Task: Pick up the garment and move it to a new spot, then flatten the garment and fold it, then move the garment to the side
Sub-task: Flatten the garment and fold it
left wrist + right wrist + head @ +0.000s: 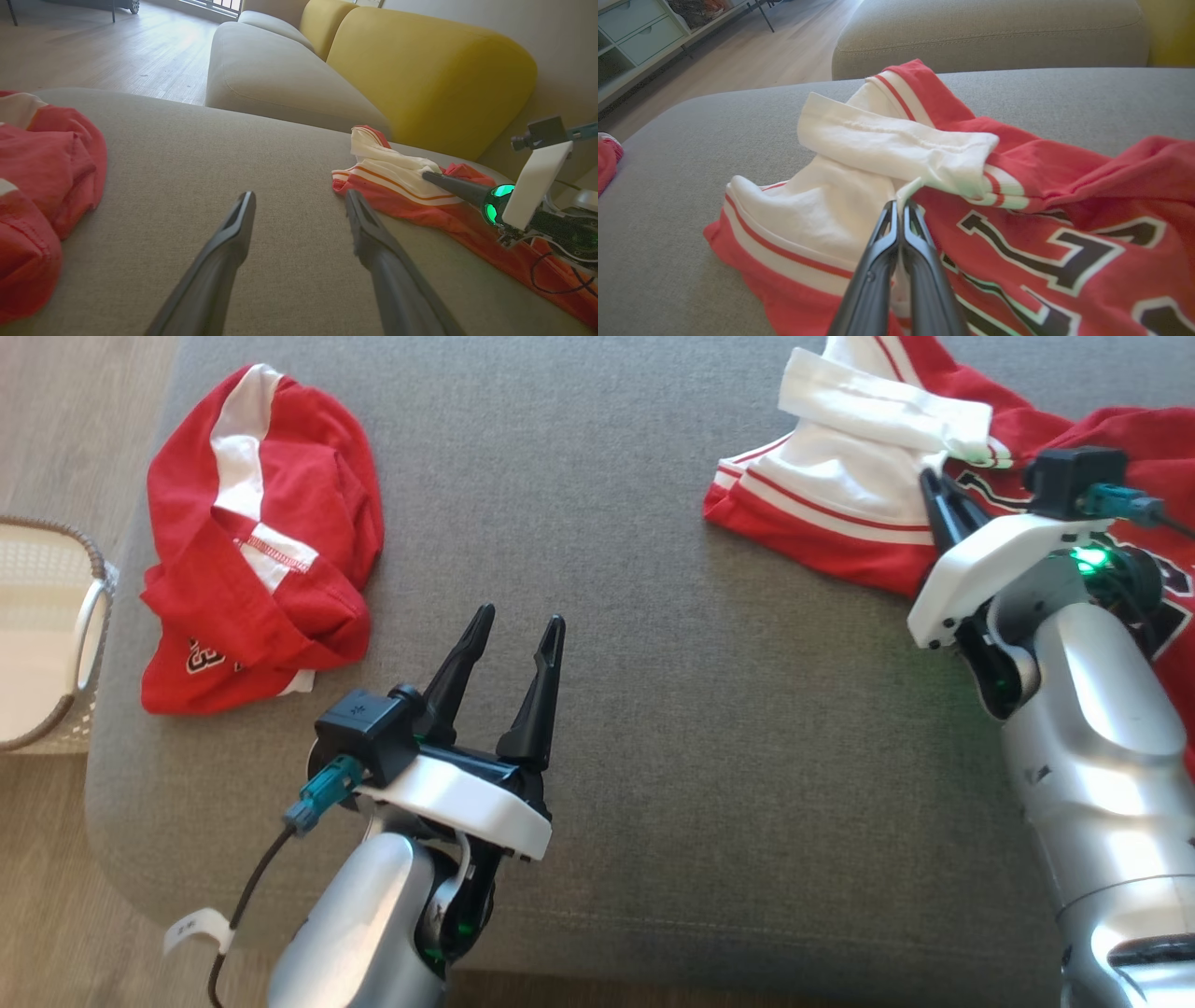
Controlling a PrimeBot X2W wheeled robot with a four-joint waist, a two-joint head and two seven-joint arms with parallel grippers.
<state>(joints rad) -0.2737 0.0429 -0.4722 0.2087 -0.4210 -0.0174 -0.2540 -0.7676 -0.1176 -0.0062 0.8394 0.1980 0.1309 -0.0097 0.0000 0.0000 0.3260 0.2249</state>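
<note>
While the flattening is under way, the garment (1008, 219) is gripped where its white sleeve meets the red chest. The right gripper (901, 205) is pressed together there, with a small white fold of cloth pinched at its tips. The garment is spread in a crumpled heap around and beyond those tips and, as far as can be judged, is lying on the grey seat cushion (653, 663). One white sleeve is doubled over just ahead of the fingers. Red-and-white striped trim is seen to their left, and large black, white-edged lettering is laid out to their right. A grip near the seam is probably chosen so that the sleeve can be pulled out flat. The left gripper (518, 625) is held spread and empty over bare cushion, well apart from the garment, presumably so that it is free for the flattening. A smaller red piece (261, 541) is seen bunched ahead and to the left of its fingers, and a pale basket (89, 616) is placed further out, beside the cushion's edge.
</note>
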